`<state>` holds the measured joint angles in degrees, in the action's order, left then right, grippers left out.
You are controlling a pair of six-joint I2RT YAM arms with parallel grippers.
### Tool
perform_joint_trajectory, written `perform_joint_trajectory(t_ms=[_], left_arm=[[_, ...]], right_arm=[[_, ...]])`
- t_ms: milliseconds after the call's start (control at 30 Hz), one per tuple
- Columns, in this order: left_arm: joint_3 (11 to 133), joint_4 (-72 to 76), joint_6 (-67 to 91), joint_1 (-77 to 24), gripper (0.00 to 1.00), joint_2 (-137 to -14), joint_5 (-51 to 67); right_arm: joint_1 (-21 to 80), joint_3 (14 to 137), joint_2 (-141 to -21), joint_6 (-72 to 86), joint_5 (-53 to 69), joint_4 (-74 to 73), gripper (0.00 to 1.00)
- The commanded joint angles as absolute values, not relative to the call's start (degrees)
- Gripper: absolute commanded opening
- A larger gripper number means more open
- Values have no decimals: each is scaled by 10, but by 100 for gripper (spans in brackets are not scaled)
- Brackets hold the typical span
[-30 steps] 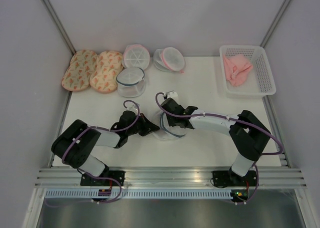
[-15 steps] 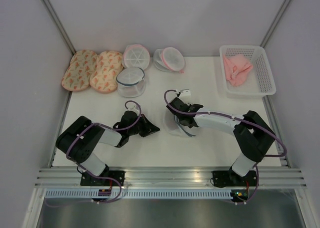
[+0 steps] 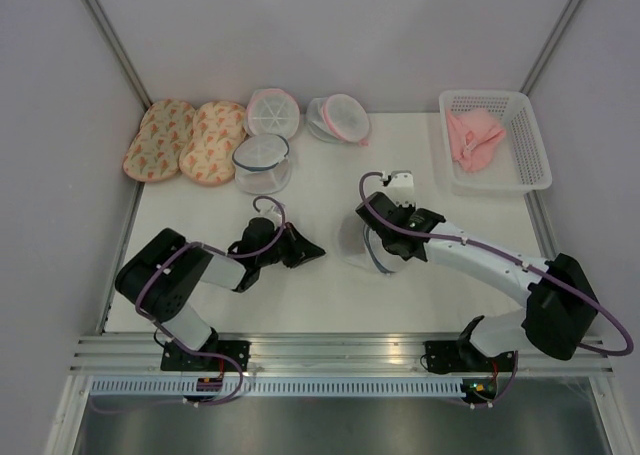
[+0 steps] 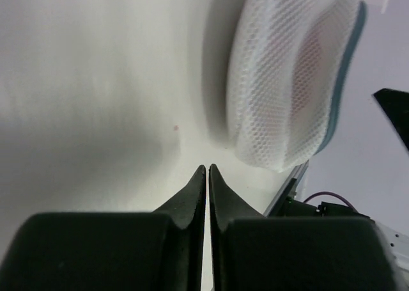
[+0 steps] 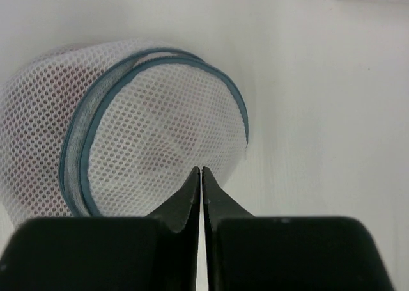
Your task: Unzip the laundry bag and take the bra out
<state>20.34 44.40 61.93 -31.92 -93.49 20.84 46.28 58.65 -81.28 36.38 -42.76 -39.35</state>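
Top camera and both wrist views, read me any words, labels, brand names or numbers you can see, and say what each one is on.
None: no text can be read in any view.
laundry bag: plain mesh and a blue-grey rim, no label showing.
white basket: no marking visible.
patterned pads: a printed pattern only, no letters.

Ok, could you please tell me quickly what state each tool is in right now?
Left tool: closed, holding nothing.
Right tool: closed, apparently pinching the laundry bag mesh near its rim.
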Motion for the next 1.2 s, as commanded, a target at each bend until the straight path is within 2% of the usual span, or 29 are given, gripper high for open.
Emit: perform_joint_trajectory(t_ms=[0, 100, 167, 333, 567, 800, 1167], left_arm=[[256, 484, 599, -324, 8, -904, 236], [311, 428, 557, -324, 19, -895, 236], [357, 372, 533, -324, 22, -897, 233], [449, 303, 472, -325, 23, -964, 257], [540, 260, 430, -324, 8, -1087, 252], [539, 291, 445, -324, 3, -1133, 267], [475, 341, 489, -354, 2, -1101, 262]], right_arm=[[468, 556, -762, 343, -379, -354, 7], [468, 541, -737, 311, -338, -302, 42], [468, 549, -737, 304, -320, -291, 54], [468, 556, -751, 294, -301, -269, 55], [458, 555, -784, 288, -259, -196, 47], [434, 571, -844, 295, -257, -194, 47], [425, 587, -929, 292, -186, -162, 53]])
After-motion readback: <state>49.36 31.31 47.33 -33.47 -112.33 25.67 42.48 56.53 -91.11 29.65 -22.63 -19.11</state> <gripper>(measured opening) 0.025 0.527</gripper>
